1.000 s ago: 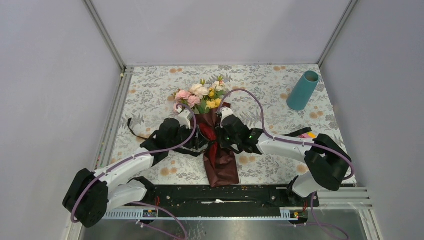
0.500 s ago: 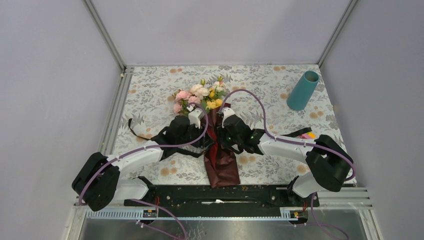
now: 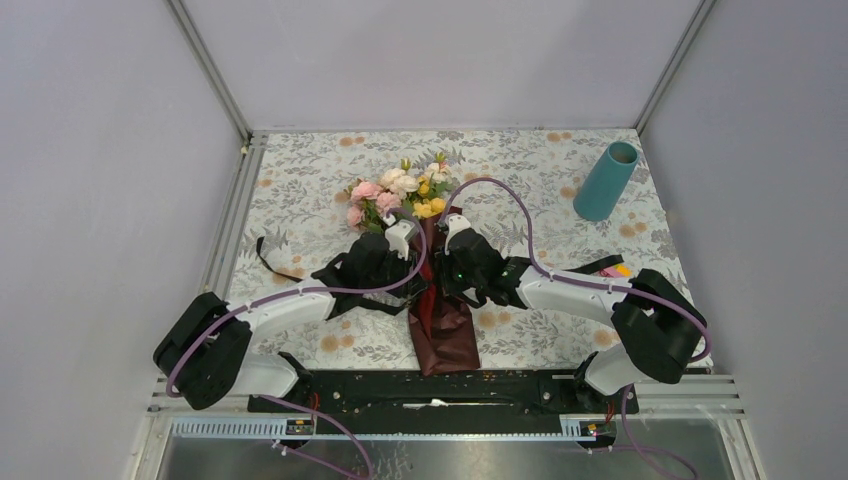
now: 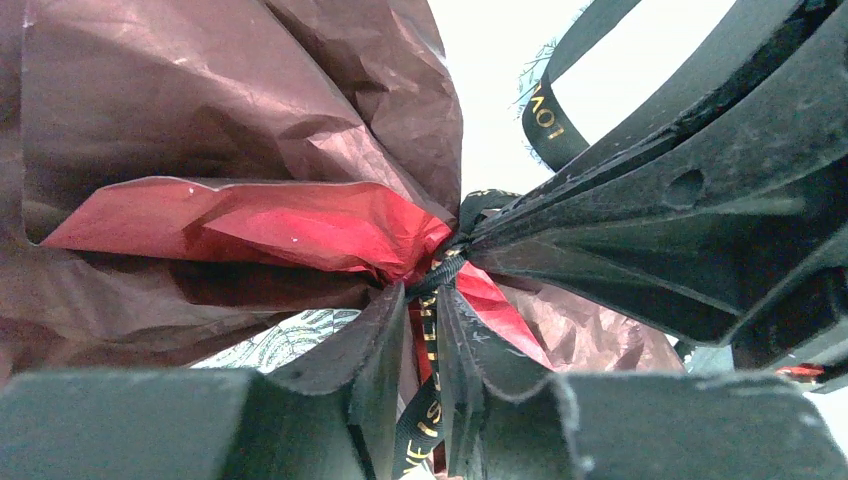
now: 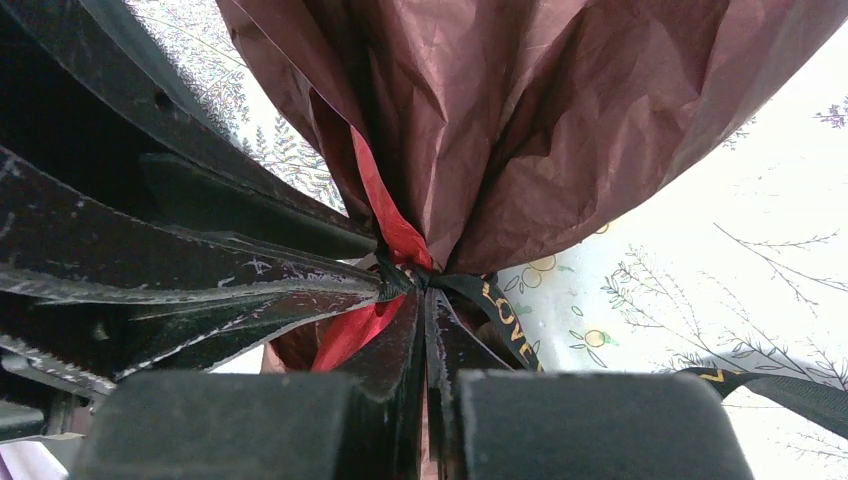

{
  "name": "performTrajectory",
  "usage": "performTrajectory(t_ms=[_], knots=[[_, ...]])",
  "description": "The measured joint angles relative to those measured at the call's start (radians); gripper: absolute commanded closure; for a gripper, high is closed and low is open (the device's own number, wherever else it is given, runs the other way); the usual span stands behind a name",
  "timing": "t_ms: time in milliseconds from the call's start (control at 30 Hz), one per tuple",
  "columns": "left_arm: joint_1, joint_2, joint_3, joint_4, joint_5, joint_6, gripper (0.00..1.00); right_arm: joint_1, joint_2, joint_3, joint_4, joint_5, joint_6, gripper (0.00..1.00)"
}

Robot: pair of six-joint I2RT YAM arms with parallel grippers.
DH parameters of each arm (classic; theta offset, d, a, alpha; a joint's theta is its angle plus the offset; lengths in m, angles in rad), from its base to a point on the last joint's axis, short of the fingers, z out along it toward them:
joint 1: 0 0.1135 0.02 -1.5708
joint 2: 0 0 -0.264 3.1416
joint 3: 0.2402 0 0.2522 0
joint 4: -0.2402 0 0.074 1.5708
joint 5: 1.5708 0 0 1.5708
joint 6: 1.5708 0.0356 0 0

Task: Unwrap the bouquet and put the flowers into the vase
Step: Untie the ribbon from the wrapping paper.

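the bouquet point(image 3: 441, 325) lies on the floral tablecloth point(image 3: 300, 190), its waist hidden overhead by both claws. right gripper point(image 5: 424, 300) clenched on the black ribbon point(image 5: 500, 305); left gripper point(image 4: 420, 300), closer than before, straddles it, grip unclear.

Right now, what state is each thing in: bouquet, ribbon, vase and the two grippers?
bouquet: lying flat on the table, still wrapped.
ribbon: still knotted round the bouquet, ends trailing loose.
vase: standing at the far right, none of the flowers in it.
left gripper: jaws narrow on either side of a ribbon strand; a pinch cannot be confirmed.
right gripper: shut on the ribbon at the knot.
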Motion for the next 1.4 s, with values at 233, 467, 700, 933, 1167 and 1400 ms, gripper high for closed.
performTrajectory(t_ms=[233,467,700,933,1167,1400], knots=[[-0.01,0.017,0.001,0.003,-0.004,0.002,0.9,-0.001,0.0,0.0,0.0,0.0,0.005,1.0],[-0.017,0.018,0.001,0.004,-0.008,-0.003,1.0,-0.001,0.0,-0.007,0.007,0.0,0.01,1.0],[-0.018,0.006,0.0,0.005,-0.031,-0.031,1.0,-0.003,-0.002,-0.019,0.014,0.018,0.027,1.0],[-0.018,-0.042,-0.031,0.035,-0.082,-0.084,1.0,-0.017,-0.018,-0.038,0.014,0.046,0.05,1.0],[-0.018,-0.069,-0.071,0.057,-0.092,-0.1,0.93,-0.021,-0.021,-0.044,0.016,0.051,0.056,1.0],[-0.018,-0.042,-0.068,0.12,-0.031,-0.074,0.76,-0.023,-0.021,-0.045,0.023,0.027,0.056,1.0]])
